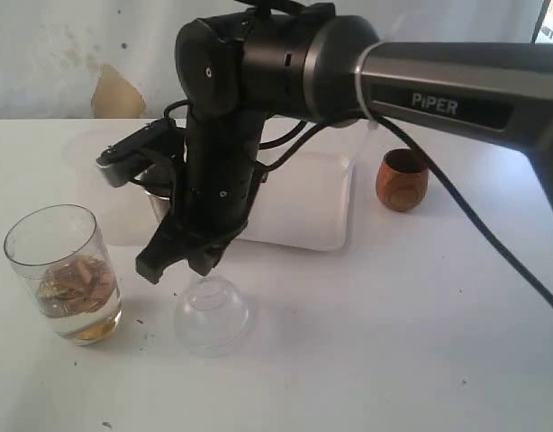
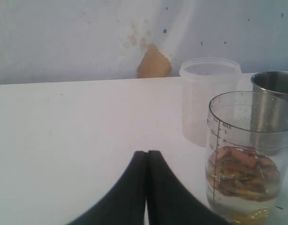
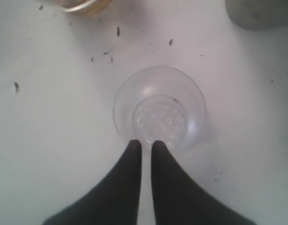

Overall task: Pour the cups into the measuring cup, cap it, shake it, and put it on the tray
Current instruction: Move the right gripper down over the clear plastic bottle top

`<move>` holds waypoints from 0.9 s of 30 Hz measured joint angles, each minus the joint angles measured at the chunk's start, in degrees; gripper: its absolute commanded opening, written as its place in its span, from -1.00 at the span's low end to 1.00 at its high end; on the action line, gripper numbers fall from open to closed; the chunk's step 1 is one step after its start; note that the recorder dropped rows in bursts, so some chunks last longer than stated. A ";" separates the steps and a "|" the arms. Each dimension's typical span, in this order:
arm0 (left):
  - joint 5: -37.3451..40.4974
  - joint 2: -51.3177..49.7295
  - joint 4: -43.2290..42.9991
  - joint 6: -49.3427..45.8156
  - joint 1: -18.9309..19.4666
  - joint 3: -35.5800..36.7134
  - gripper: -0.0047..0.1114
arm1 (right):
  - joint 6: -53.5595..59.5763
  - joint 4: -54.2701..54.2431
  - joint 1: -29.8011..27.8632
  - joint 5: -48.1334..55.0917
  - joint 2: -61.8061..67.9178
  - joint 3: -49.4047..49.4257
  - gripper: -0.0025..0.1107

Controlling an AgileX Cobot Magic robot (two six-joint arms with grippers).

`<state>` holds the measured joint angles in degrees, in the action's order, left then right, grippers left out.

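Measuring cup [image 1: 65,270] stood uncapped on table [image 1: 394,342], liquid and brown bits inside. Dome lid [image 1: 212,315] sat near it. Right gripper [image 3: 145,143] hung over lid, jaws a crack apart, empty. Left gripper [image 2: 147,152] pressed together, empty.

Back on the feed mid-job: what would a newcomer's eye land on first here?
The black right arm stretches across the exterior view, its end effector poised over the clear dome lid on the table, jaws barely parted. At the left stands the uncapped measuring cup, holding pale liquid and brownish pieces. The brown wooden cup stands at the right, beside the white tray.
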<state>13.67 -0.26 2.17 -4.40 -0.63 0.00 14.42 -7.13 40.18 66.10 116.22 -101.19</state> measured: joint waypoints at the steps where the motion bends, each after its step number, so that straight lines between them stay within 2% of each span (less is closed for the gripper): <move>1: 0.00 0.00 0.00 0.00 0.00 0.00 -0.92 | 0.14 0.36 0.00 0.56 0.11 -0.13 -0.37; 2: 0.00 0.00 0.00 0.00 0.00 0.00 -0.92 | 0.14 0.54 0.00 0.84 0.15 -0.23 -0.17; 4: 0.00 0.00 0.00 0.00 0.00 0.00 -0.92 | 0.14 0.64 0.00 0.94 0.24 -0.23 -0.01; 11: 0.00 0.00 0.00 0.00 0.00 0.00 -0.92 | -2.55 -0.91 0.00 -0.82 1.20 -0.34 -0.11; 17: 0.00 0.00 0.00 0.00 0.00 0.00 -0.92 | -2.82 -0.43 0.00 -1.04 4.70 -0.34 -0.02; 27: 0.00 0.00 0.00 0.00 0.00 0.00 -0.92 | -5.12 1.19 0.00 -2.44 4.92 -0.34 0.01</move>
<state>13.67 -0.26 2.17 -4.40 -0.63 0.00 9.29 -5.94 40.18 63.66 121.14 -101.53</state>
